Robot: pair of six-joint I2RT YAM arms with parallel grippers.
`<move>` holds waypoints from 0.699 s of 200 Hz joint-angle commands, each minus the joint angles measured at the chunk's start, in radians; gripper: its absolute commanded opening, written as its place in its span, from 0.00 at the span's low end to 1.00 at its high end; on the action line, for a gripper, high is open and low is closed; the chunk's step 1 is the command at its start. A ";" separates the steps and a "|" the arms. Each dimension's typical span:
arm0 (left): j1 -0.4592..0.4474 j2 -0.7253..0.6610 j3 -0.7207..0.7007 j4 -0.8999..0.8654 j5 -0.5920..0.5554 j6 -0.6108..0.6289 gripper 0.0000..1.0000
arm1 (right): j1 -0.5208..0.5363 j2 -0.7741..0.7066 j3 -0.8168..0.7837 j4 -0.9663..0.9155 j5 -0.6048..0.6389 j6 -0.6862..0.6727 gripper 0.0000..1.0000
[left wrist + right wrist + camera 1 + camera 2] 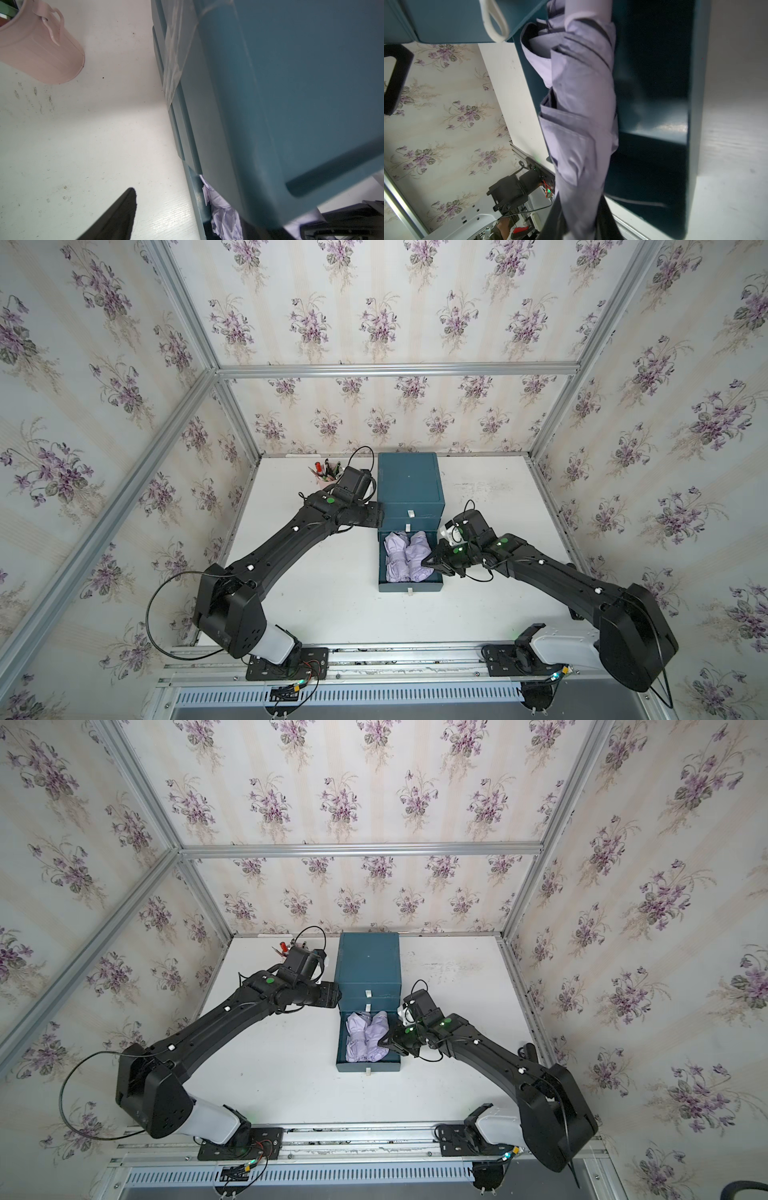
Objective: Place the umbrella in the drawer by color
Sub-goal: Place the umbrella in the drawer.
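Two arm bases sit nearest, on the front rail at 6 o'clock. My left arm and right arm both reach up the white table toward 12.

One drawer is pulled out toward 6, the lowest of three in the teal cabinet. Three white handles in all: bottom handle on the open front, middle handle and top handle on the fronts above.

Two folded lavender umbrellas lie inside, side by side and touching, long axis 12-to-6. The other umbrella fills the 9 o'clock half, the held umbrella the 3 o'clock half.

My right pincer comes in over the drawer's 3 o'clock wall from about 4 o'clock. Its jaws are nearly closed, pinching the held umbrella near its 6 o'clock end. The right wrist view shows the cloth running down between my fingers. Can't tell whether it rests on the drawer floor.

My left pincer is at the cabinet's 9 o'clock side, level with the upper drawers. The left wrist view shows one finger over bare table beside the cabinet wall. The mate is out of frame, so I can't tell jaw width or grip.

One pink pot of pens stands at 11 o'clock, apart from the cabinet. Pen count unreadable.
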State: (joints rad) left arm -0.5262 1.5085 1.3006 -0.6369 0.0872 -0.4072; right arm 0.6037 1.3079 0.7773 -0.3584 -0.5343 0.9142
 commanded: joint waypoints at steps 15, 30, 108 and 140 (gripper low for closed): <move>0.000 -0.027 0.008 -0.005 0.037 0.012 0.77 | 0.001 0.012 -0.043 0.088 -0.009 -0.005 0.00; 0.000 -0.039 0.026 -0.006 0.054 0.004 0.79 | 0.005 0.003 -0.072 0.141 -0.033 0.013 0.00; 0.015 0.007 0.125 0.019 0.022 -0.025 0.92 | 0.007 -0.061 -0.123 0.196 -0.035 0.032 0.00; 0.031 0.092 0.149 0.017 0.041 -0.030 0.93 | 0.007 -0.068 -0.107 0.159 0.006 0.010 0.00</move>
State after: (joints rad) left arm -0.5011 1.5555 1.4353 -0.6117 0.1322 -0.4366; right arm 0.6106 1.2503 0.6525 -0.2081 -0.5564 0.9497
